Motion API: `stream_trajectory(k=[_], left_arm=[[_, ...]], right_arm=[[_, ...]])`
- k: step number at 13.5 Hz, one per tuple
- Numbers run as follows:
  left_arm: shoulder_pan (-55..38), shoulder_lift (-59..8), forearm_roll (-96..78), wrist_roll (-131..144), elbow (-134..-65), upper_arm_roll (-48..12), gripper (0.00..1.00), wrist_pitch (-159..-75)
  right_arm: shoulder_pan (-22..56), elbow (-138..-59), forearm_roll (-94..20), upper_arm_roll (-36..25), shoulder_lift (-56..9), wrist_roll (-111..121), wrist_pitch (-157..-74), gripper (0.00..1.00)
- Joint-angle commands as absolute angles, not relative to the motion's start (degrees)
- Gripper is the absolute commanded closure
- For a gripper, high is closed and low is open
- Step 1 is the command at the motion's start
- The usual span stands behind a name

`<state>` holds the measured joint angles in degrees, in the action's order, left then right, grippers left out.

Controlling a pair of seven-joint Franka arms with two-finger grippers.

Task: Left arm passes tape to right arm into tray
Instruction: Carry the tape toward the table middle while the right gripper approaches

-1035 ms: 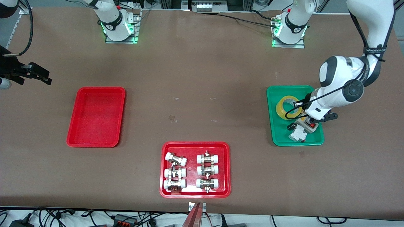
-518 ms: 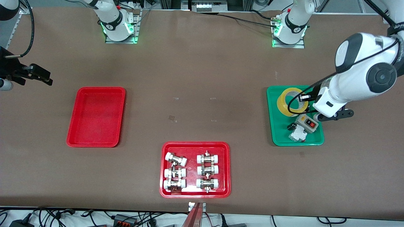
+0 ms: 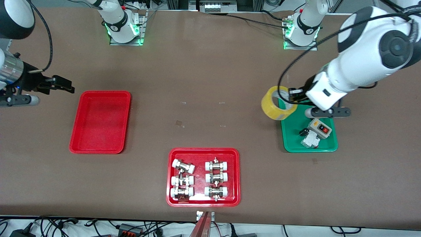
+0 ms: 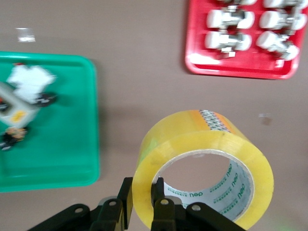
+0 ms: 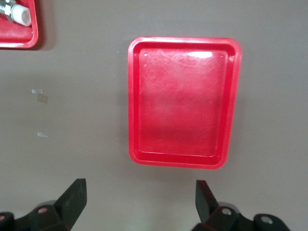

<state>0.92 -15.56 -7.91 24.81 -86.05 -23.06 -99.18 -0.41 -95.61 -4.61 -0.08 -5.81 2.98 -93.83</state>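
My left gripper (image 3: 293,95) is shut on the wall of the yellowish tape roll (image 3: 275,103) and holds it in the air over the rim of the green tray (image 3: 291,138) and the table beside it. In the left wrist view the gripper (image 4: 140,202) pinches the roll's wall (image 4: 202,161), one finger inside the ring and one outside. My right gripper (image 3: 61,85) is open and empty, in the air at the right arm's end of the table beside the plain red tray (image 3: 100,121). The right wrist view shows that tray (image 5: 184,101) empty, past my open gripper (image 5: 139,199).
A second red tray (image 3: 204,200) with several white-capped metal fittings lies near the front camera (image 4: 240,72). The green tray holds a grey switch box (image 3: 319,128) and a small white part (image 3: 309,141). Bits of tape mark the table's middle.
The left arm has lifted the tape out of the green tray and carried it toward the table's middle. The right arm has swung in toward the plain red tray.
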Motion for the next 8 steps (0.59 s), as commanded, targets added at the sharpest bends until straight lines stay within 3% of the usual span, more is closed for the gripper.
stream_trajectory(k=[1,4,8], left_arm=[[-2.7,-21.8,-9.2,30.7,-82.6,-23.7,1.0,-104.7],[-6.3,-25.2,-12.7,32.9,-82.8,-23.9,1.0,-113.3],[-8.3,-27.8,-19.3,35.9,-83.1,-23.9,1.0,-116.0]], right_arm=[[-0.4,-94.3,-6.9,-0.2,-8.0,3.7,-92.7,0.0],[0.4,-94.3,-8.0,-0.1,-9.2,3.7,-92.7,0.0],[0.2,-94.0,-16.9,-0.2,-11.3,5.8,-92.7,0.0]])
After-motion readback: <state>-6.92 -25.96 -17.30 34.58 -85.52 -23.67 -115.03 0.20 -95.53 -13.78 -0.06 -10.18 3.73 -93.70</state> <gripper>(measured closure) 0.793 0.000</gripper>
